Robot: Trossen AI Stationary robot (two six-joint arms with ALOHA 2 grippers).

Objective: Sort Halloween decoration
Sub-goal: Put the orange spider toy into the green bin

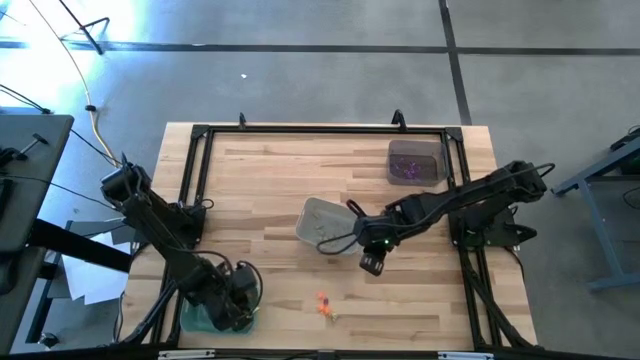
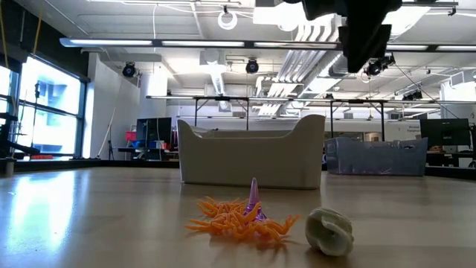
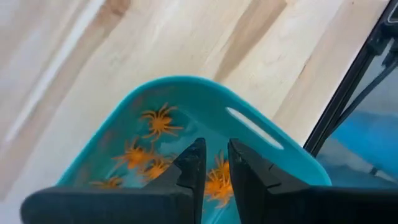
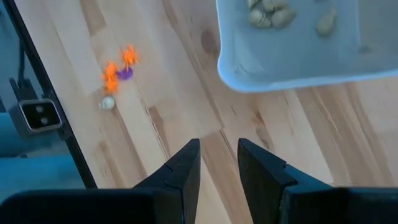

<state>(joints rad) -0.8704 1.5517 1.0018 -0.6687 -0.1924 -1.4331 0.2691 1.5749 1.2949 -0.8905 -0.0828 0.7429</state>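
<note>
Now the left gripper (image 3: 216, 171), fingers a little apart and empty over the orange spiders (image 3: 158, 121) in the teal tray (image 3: 261, 134) at 7 o'clock, should be lifted straight up, while nothing is held by the part-open right gripper (image 4: 219, 165).

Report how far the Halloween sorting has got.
Mostly done: orange spiders lie in the teal tray, pale pieces in the grey tray. In hand: left gripper over the teal tray, slightly open, holding nothing. Left: orange bits, a purple one and a pale one.
</note>
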